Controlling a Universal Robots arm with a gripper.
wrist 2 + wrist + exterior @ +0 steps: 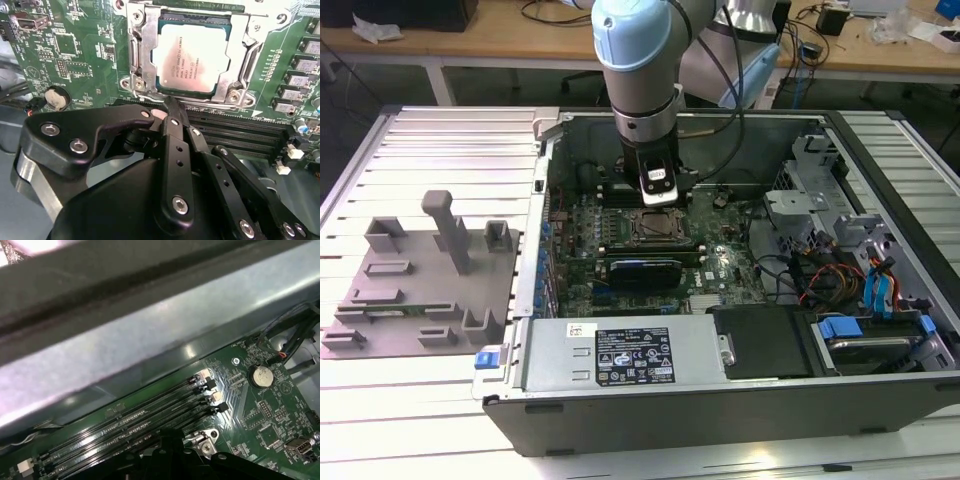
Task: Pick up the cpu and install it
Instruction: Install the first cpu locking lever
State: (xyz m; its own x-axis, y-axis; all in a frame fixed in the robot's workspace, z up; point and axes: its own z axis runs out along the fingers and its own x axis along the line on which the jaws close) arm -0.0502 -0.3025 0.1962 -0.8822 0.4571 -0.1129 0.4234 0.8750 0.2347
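In the exterior view I see the open computer case lying on a white slatted table, with wooden benches and cables behind it. A grey moulded fixture sits on the slats toward the exterior view's left. The arm reaches down into the case, and its gripper hangs just above the motherboard, close to the dark-framed socket. A labelled power supply runs along the near side of the case.

In the second wrist view I look past the black gripper at the green board. The cpu lies flat inside the metal socket frame, its pale top facing up. The fingers appear pressed together, holding nothing, with their tip just beside the frame's edge. A coin cell sits on the board nearby, and memory slots run alongside the socket.

In the first wrist view I see the grey case wall above the memory slots, with the coin cell off to one side.
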